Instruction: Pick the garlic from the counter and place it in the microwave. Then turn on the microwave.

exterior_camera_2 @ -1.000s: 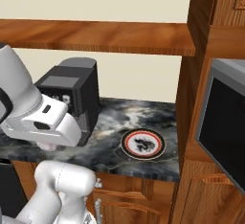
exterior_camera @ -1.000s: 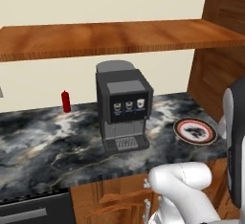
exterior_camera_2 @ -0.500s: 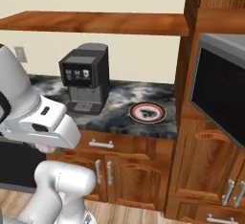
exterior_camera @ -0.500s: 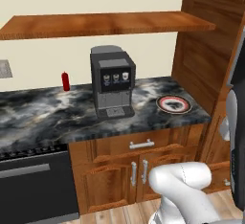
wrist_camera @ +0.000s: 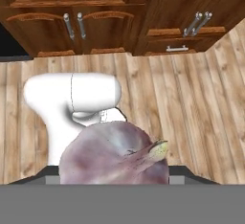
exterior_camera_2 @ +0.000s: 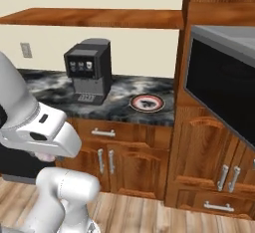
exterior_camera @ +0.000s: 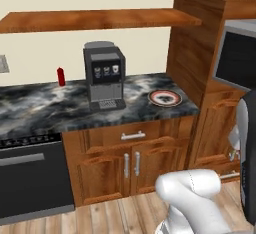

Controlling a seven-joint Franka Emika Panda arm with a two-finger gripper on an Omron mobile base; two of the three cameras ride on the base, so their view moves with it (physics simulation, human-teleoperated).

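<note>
Hand view: looks down past the garlic (wrist_camera: 115, 153), a pinkish-white bulb with its stem tip pointing right, sitting right at the gripper (wrist_camera: 115, 173). Reads as clamped on the bulb, with the finger tips mostly hidden behind it. Below it, wooden floor (wrist_camera: 191, 98) and cabinet doors (wrist_camera: 72, 27), so carried in the air, well clear of the counter (exterior_camera: 50, 108).

Compared with 1 second ago, shows a wholly shifted picture in both base views: a move of the cameras, not of the things. Backed away from the counter and swung toward the right. Now takes in cabinet fronts, the floor and a dark oven front at lower left, where before the counter top filled more of the lower picture. Coffee machine (exterior_camera: 104, 75), red bottle (exterior_camera: 61, 76) and red-rimmed plate (exterior_camera: 165, 98) appear smaller and farther off, yet keep the same places relative to 1 another.

Brings the microwave (exterior_camera_2: 224, 92) into far fuller sight: large in the right base view, and newly at the right edge of the left base view.

Means the pick is done and the carry is under way. Probably leaves 2 steps: setting the bulb inside, then switching on. Black glass door looks open from these angles, though hard to tell for sure; if so, needs no opening first.
</note>
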